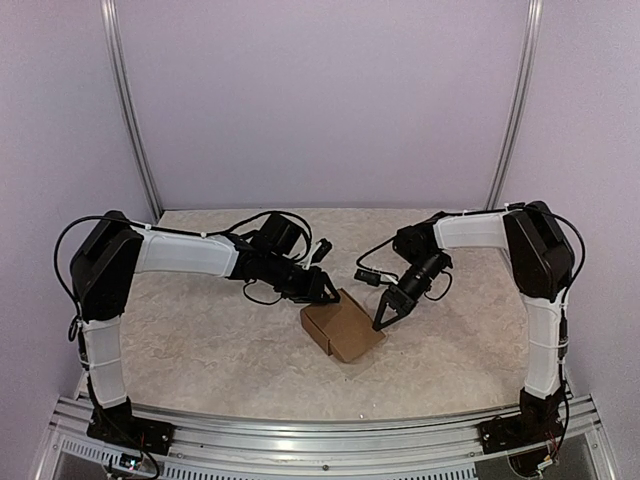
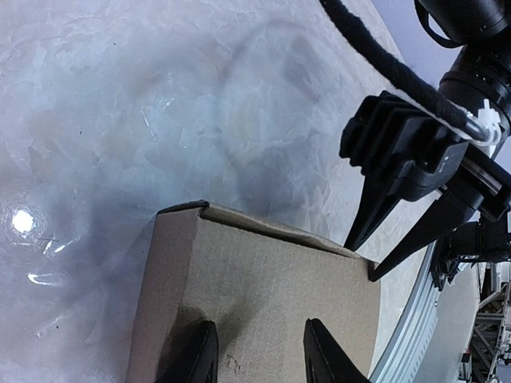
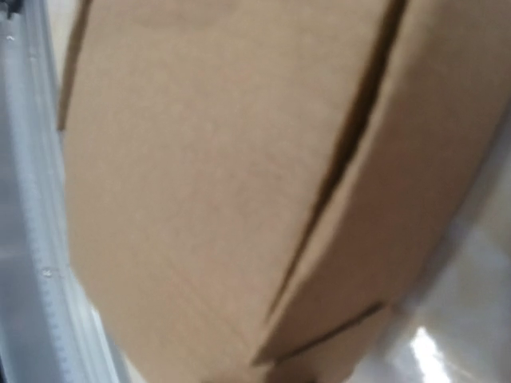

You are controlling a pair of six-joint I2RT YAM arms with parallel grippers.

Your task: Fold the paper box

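Showing the box (image 1: 342, 328) folded up into a squarish brown block, on the table (image 1: 200, 340) about midway between left and right, a little nearer than both grippers. Standing corner-on in the top view. Marked by a dark slit between two flaps in the blurred right wrist view.

Set at the box's far left edge, from the left: left gripper (image 1: 325, 290). Fingers (image 2: 197, 355) apart, lying over the top face with bare cardboard between them, clamping nothing.

Set at the box's right corner, from the right: right gripper (image 1: 385, 318), tips pointing down and toward the box. Spread in a narrow V in the left wrist view, with the box's edge between the tips. Hard to tell whether the lower tip touches the corner or stops just short. Hidden from its own wrist camera, where cardboard fills nearly the whole view.

Crowding the box on two sides, then: the left gripper on the far left, the right gripper on the right, with the near sides facing open tabletop.

Around it: a black cable (image 2: 375, 48) running across to the right gripper's body, on the far side of the box. Along the near table edge, a metal rail (image 1: 320, 435), well apart from the box. Behind, lilac walls (image 1: 320, 100) and two slanting metal posts (image 1: 132, 110).
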